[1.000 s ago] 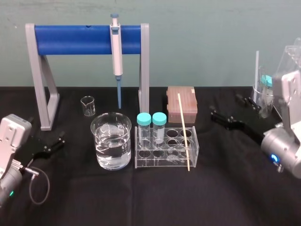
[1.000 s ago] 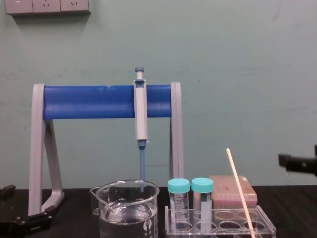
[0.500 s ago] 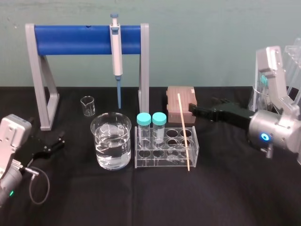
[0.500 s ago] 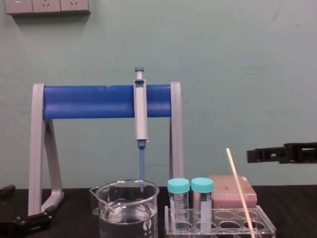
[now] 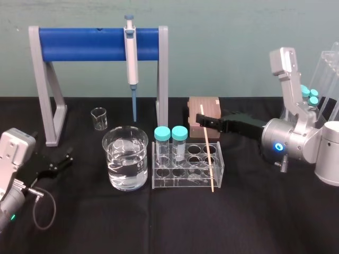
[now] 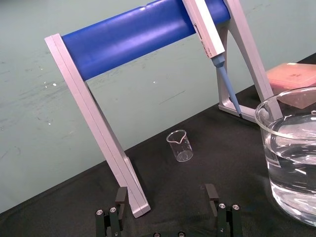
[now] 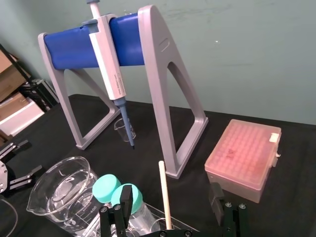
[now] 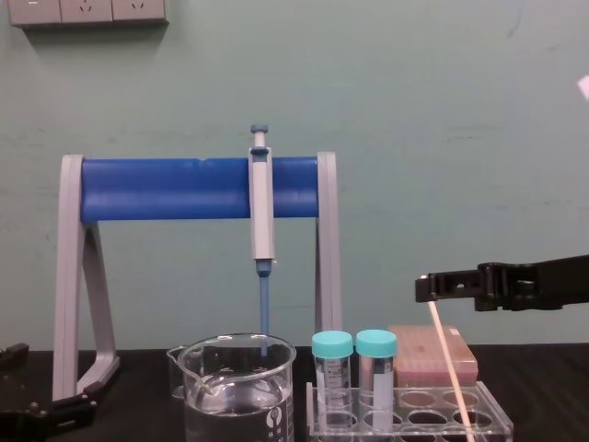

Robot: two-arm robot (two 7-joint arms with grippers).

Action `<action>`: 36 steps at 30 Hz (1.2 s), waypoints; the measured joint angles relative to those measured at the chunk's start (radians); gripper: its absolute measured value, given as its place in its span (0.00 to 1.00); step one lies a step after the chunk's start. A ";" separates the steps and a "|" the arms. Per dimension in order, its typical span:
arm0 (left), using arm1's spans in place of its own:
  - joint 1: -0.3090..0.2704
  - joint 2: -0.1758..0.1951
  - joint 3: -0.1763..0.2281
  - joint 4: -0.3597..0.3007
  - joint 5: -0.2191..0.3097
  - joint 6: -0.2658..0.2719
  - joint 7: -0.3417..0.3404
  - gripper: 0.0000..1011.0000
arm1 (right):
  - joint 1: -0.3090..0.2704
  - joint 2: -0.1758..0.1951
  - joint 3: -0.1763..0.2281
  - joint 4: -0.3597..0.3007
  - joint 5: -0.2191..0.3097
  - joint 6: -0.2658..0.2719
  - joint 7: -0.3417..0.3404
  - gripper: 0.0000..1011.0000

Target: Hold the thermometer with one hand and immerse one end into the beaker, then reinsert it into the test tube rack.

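The thermometer (image 5: pixel 207 151) stands tilted in a hole at the right end of the test tube rack (image 5: pixel 180 183), its top leaning back toward the pink tip box (image 5: pixel 204 106); its lower end pokes out just past the rack's front bottom edge.

The right gripper (image 5: pixel 200 118) reaches in from the right at the level of the rod's upper end. In the right wrist view its 2 fingers are spread wide with the thermometer (image 7: pixel 165 197) rising between them, touching neither; from the chest the black fingers (image 8: pixel 442 285) cross just at the rod's top.

The beaker (image 5: pixel 125 159), part full of clear liquid, sits just left of the rack; 2 teal-capped tubes (image 5: pixel 170 134) stand in the rack's left holes.

The left gripper (image 5: pixel 55 161) lies parked on the cloth far to the left, fingers apart and empty.

Judging by this, none of the 3 steps is finished:
- the grasp is only lined up, not closed;
- lifting the rod and dipping 1 end in the beaker are to come;
- putting it back in the rack is to come.
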 joint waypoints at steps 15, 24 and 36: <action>0.000 0.000 0.000 0.000 0.000 0.000 0.000 0.99 | 0.037 -0.018 -0.047 0.050 0.000 -0.019 -0.029 0.99; 0.000 0.000 0.000 0.000 0.000 0.000 0.000 0.99 | 0.043 -0.022 -0.058 0.056 0.000 -0.029 -0.025 0.99; 0.000 0.000 0.000 0.000 0.000 0.000 0.000 0.99 | 0.043 -0.020 -0.061 0.056 0.000 -0.039 -0.018 0.99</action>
